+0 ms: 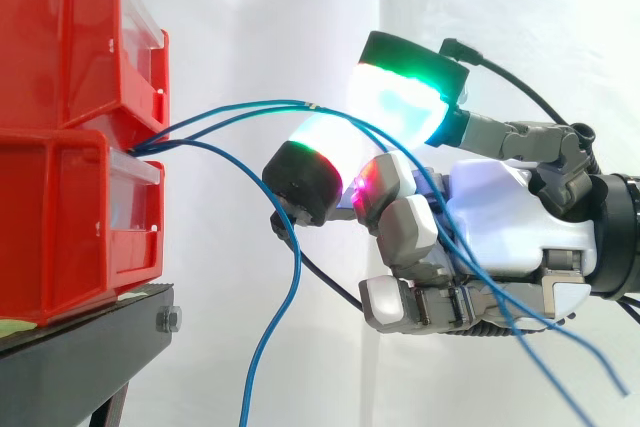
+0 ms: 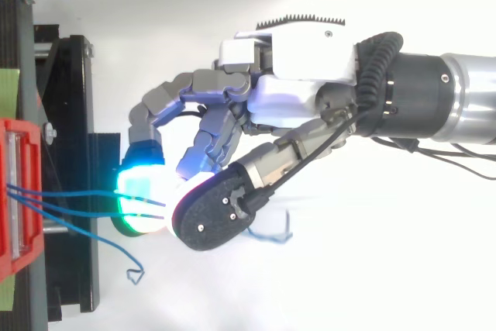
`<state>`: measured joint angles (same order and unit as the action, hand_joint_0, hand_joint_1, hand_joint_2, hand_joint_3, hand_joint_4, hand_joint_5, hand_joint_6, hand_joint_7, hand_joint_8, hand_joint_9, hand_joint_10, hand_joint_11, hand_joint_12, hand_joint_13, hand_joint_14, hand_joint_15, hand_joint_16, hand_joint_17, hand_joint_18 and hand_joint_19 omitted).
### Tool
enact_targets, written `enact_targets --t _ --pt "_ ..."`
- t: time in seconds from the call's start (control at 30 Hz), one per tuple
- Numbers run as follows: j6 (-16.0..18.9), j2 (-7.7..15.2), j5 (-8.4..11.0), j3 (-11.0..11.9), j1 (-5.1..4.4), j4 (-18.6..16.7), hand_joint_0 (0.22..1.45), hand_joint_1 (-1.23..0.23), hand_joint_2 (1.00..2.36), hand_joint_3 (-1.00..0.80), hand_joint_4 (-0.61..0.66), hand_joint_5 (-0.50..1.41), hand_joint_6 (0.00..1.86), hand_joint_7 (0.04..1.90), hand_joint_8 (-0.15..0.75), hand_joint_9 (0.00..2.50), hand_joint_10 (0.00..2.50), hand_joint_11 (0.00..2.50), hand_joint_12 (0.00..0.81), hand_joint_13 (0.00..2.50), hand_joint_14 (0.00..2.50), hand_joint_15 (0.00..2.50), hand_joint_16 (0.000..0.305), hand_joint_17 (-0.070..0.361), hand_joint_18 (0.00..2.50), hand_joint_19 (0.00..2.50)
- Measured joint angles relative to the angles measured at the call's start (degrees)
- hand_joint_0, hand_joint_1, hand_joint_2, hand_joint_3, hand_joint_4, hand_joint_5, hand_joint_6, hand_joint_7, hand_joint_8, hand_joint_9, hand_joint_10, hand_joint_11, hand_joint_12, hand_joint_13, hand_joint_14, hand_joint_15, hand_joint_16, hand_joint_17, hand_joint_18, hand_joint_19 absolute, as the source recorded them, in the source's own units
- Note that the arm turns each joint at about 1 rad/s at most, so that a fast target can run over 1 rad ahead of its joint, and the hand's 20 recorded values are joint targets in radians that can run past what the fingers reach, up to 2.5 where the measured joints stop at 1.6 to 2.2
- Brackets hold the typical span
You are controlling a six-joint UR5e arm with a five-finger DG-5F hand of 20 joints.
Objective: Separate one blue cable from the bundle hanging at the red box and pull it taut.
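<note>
So, one hand (image 1: 500, 217) is seen coming in from the right, fingers curled. Two glowing pads (image 1: 405, 97) (one green-cyan, one cyan with a bit of red) are pressed together on the blue cables (image 1: 250, 107). It's clamped, not open.

Three blue cables can be counted in total. All of them are thin, bright blue and slightly kinked, and all come out of the seam between the two stacked red bins (image 1: 70, 37) at the left. Two of them arc up and right side by side and get caught between the pads. They then run loose across the palm and trail off down to the lower right. Those two are bowed rather than pulled straight. The third cable (image 1: 290, 277) isn't gripped. It curves over near the lower pad and hangs straight down in the gap between bins and hand. From above, its loose end (image 2: 136, 273) is seen curling just past the edge of the black stand (image 1: 80, 347).

Plenty of open room is left in front of the white curtain (image 1: 260, 7): the hand is kept well apart from the bin fronts and the stand's edge.
</note>
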<state>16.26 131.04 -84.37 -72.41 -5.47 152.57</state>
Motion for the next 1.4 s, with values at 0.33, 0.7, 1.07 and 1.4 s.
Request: enact_targets --t 0.33,0.7,1.07,1.4 --pt "0.0 0.0 0.57 0.0 -0.23 0.0 0.63 -0.81 1.00 -0.50 0.19 -0.16 0.71 1.05 0.333 1.08 0.02 0.76 0.389 1.14 0.02 0.52 0.040 0.091 1.04 0.49" --pt "0.0 0.0 0.61 0.0 -0.32 0.0 0.85 -0.87 1.02 -0.26 0.15 -0.18 0.79 1.00 0.321 1.07 0.02 0.76 0.376 1.13 0.02 0.53 0.039 0.088 0.98 0.57" --pt "0.0 0.0 0.65 0.0 -0.40 0.0 0.82 -0.95 1.00 -0.50 0.19 -0.19 0.84 1.03 0.330 1.07 0.02 0.78 0.384 1.15 0.02 0.52 0.040 0.089 1.06 0.48" --pt "0.2 0.0 0.62 0.0 -0.44 0.4 0.60 -0.87 1.00 -0.50 0.20 -0.17 0.85 1.07 0.356 1.12 0.02 0.78 0.393 1.18 0.02 0.54 0.041 0.093 1.10 0.50"
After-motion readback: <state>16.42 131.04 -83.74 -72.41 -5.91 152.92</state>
